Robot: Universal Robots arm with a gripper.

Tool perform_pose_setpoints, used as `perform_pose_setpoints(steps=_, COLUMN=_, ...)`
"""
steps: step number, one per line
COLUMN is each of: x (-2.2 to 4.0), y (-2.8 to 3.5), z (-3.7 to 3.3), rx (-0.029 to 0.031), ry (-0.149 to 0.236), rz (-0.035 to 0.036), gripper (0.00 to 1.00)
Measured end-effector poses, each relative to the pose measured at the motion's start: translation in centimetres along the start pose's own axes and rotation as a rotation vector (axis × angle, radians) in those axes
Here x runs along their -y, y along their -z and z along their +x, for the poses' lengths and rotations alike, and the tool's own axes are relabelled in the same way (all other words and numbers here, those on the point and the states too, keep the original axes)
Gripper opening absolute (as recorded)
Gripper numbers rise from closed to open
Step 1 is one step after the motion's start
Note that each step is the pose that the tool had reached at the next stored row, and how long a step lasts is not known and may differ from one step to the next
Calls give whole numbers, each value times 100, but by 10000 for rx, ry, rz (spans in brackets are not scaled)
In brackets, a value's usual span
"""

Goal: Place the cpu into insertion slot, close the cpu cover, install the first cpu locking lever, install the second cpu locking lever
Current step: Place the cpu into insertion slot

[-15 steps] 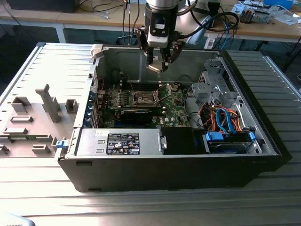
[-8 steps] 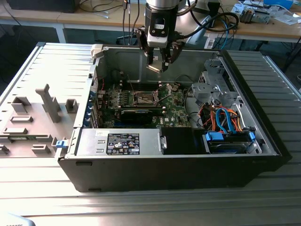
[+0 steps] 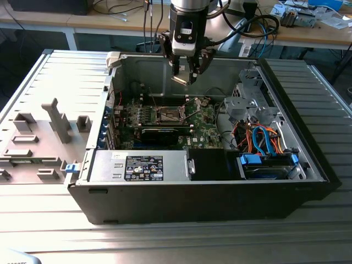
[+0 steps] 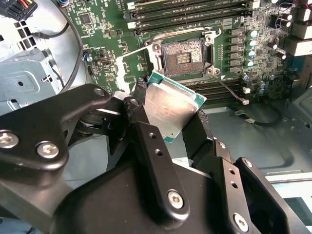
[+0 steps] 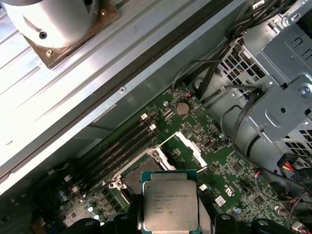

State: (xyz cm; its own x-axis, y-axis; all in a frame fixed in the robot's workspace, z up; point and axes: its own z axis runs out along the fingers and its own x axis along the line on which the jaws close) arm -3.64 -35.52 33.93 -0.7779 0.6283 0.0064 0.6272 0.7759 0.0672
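My gripper (image 3: 185,78) hangs inside the open computer case, shut on the cpu (image 4: 171,104), a thin square chip with a silver-grey top and green edge. Black fingers (image 4: 146,131) clamp two opposite edges of the chip, which is tilted. The cpu (image 5: 169,200) hovers well above the insertion slot (image 4: 184,53), a dark square socket with a silver border on the green board. In the exterior view the slot (image 3: 168,114) lies below the gripper. The cpu cover (image 5: 188,146), a silver frame, stands swung open beside the slot. A thin wire lever (image 4: 181,34) runs along one side of the socket.
Long memory slots (image 4: 185,12) flank the socket. A long black card (image 3: 159,133) lies nearer the camera in the exterior view. A metal drive cage (image 3: 247,104) with orange and blue cables (image 3: 264,140) fills the exterior view's right. Grey fixtures (image 3: 58,121) stand outside on the left.
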Motion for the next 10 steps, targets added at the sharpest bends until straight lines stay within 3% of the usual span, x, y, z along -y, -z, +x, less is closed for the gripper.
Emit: perform_pose_setpoints(steps=10, x=1, y=-14, z=0, rx=16, ry=-171, rz=2, gripper=54)
